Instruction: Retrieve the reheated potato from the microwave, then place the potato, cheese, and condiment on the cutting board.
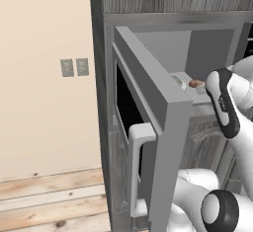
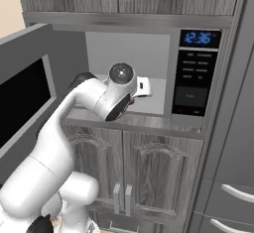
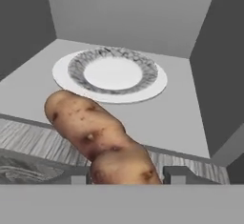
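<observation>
A: Where does the potato [image 3: 97,135] lie?

B: It hangs tilted between the two finger tips at the front of the microwave [image 2: 149,63], above the cavity's front edge. It is tan with brown specks, a long oval.

A: And the microwave?

B: It is grey and built in below the cupboards. Its door [image 1: 148,122] stands swung wide open, with the dark window and pale bar handle [image 1: 136,169] facing outward.
</observation>
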